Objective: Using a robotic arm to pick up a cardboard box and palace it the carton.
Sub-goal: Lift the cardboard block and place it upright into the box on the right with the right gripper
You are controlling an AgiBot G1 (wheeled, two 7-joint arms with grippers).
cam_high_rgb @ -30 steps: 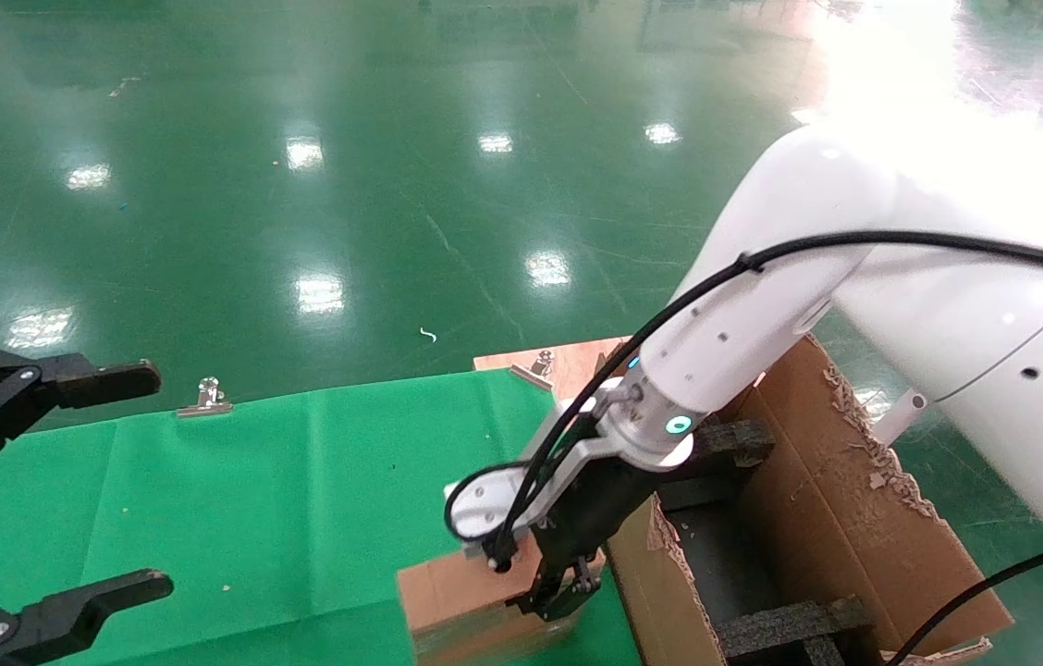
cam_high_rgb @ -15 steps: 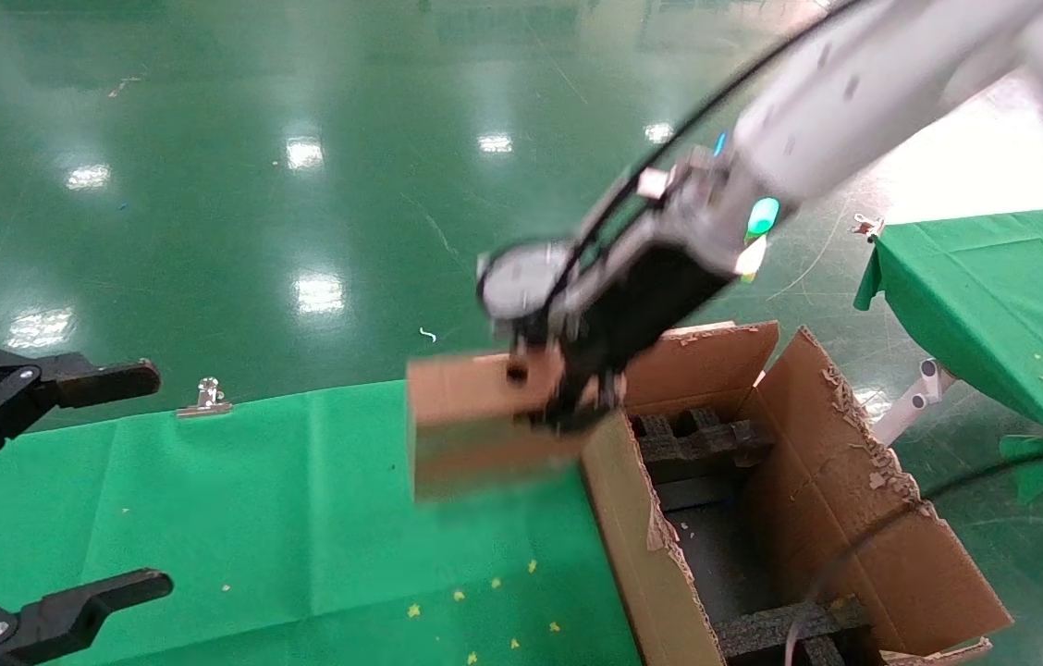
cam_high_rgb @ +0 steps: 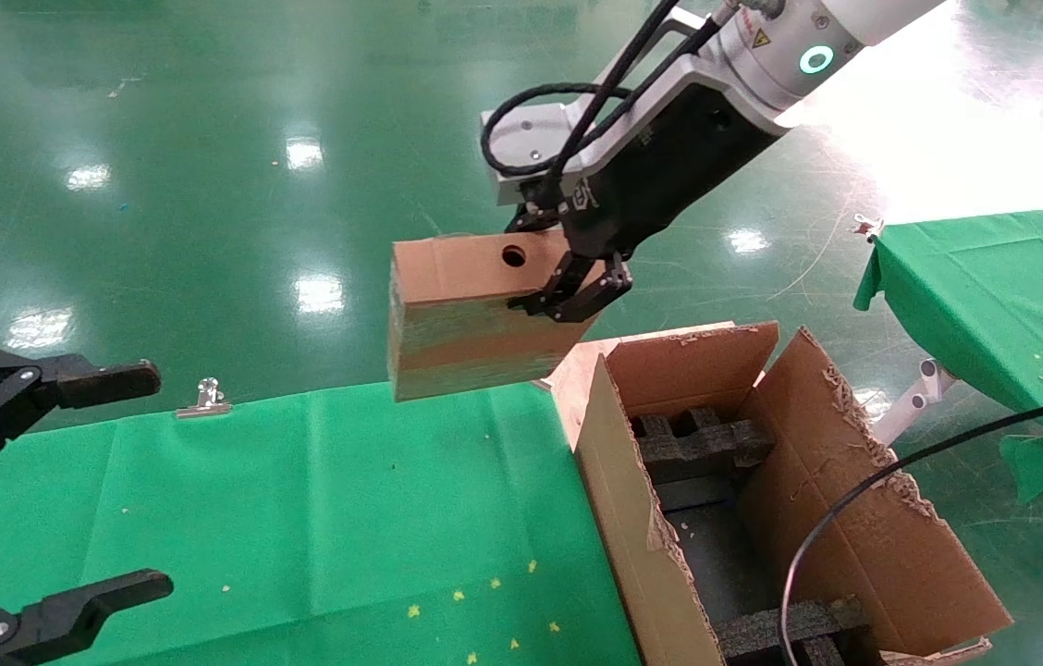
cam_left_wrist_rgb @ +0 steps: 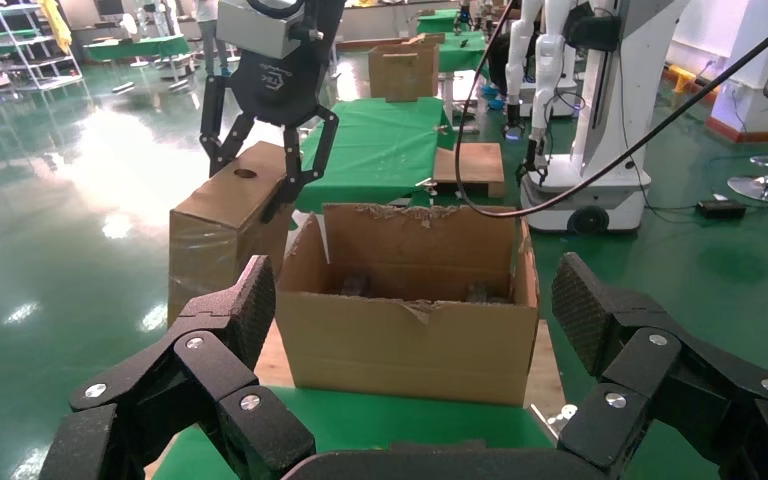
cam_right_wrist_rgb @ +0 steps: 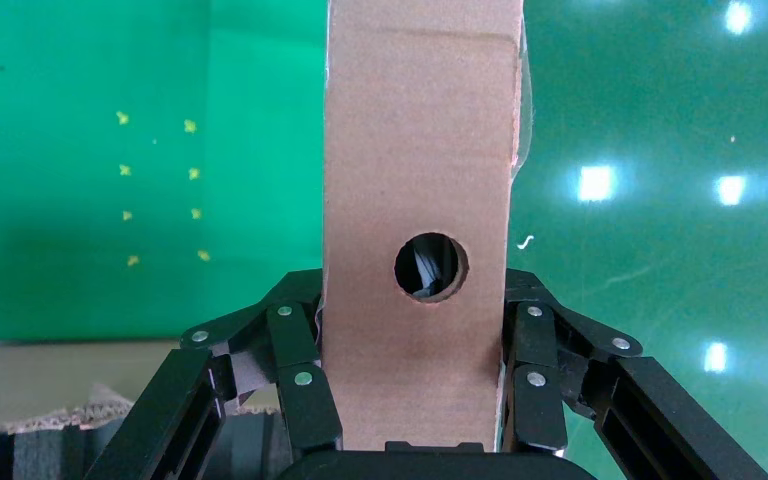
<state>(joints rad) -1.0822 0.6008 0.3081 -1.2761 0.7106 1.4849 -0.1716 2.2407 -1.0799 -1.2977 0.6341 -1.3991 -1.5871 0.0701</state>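
The small closed brown cardboard box [cam_high_rgb: 471,314], rectangular, with a round hole in its top face and glossy clear tape over its side, was held in the air at the centre of the head view, above the green cloth-covered desk [cam_high_rgb: 300,518] and just up-left of the carton's near corner. A second earlier it had rested low on the desk; since then it had been lifted clear and carried upward, so the pick was judged complete and the transfer begun, with the box not yet over the opening. The right hand [cam_high_rgb: 568,287], black and multi-linked on the white glossy robotic arm [cam_high_rgb: 799,46], was closed on the box, its fingers pressed flat against both broad sides in the right wrist view. The large brown corrugated carton [cam_high_rgb: 817,462], at the lower right of the frame, stood open with ragged torn flaps and black foam inserts [cam_high_rgb: 697,444] inside. The left hand [cam_high_rgb: 41,490], black, was parked at the lower left with its fingers spread wide and holding nothing. A shiny green floor [cam_high_rgb: 207,185] lay beyond.
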